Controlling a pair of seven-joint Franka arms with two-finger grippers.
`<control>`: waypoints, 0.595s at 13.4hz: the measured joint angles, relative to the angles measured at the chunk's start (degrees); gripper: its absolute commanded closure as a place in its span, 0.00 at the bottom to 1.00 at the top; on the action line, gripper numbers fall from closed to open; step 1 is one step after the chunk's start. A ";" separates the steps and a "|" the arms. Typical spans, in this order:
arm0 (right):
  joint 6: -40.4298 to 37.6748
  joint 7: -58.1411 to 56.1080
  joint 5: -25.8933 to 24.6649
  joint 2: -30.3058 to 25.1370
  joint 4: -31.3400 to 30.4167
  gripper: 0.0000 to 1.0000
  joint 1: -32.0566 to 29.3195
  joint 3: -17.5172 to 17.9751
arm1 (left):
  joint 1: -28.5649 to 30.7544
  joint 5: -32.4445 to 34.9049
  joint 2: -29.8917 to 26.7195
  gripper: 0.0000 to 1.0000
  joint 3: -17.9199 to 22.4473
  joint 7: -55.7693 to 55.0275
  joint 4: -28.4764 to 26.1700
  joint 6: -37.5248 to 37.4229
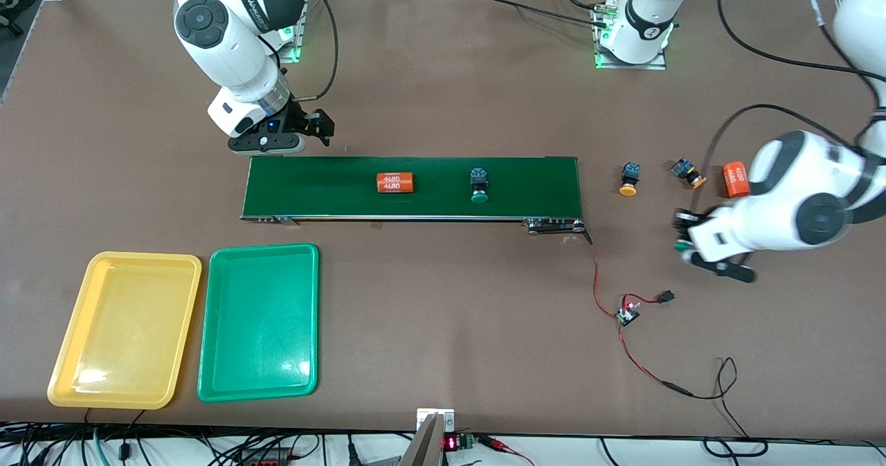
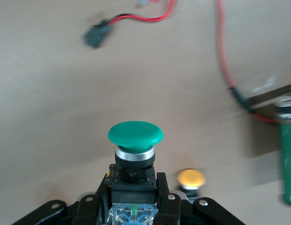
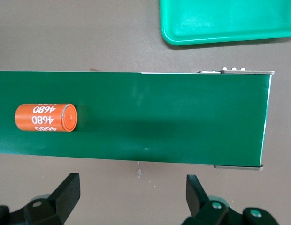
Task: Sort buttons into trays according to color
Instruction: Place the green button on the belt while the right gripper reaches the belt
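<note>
Two orange cylinders read "4680": one on conveyor belt, one on desk. Left tool clamps green button above desk. Right tool spread wide beside belt. Second green button on belt; two yellow buttons near belt's end; trays bare.

Front camera looks down from high across the table, facing both robots. Each wrist camera looks close down; right wrist and front share the conveyor belt.
</note>
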 measured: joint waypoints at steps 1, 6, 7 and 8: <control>0.00 0.00 0.00 0.00 0.05 0.00 0.00 0.00 | -2.35 -0.19 0.01 0.69 -1.25 -5.05 -0.03 -0.73; 0.00 0.00 0.00 0.00 0.20 0.00 0.00 0.00 | -13.49 -2.01 0.33 0.71 -3.61 -25.10 -2.34 -0.20; 0.00 0.00 0.00 0.00 0.21 0.00 0.00 0.00 | -16.18 -2.03 0.41 0.71 -3.62 -29.61 -3.54 1.11; 0.00 0.00 0.00 0.01 0.22 0.00 0.00 0.00 | -18.56 -2.03 0.43 0.71 -3.60 -32.95 -5.00 2.91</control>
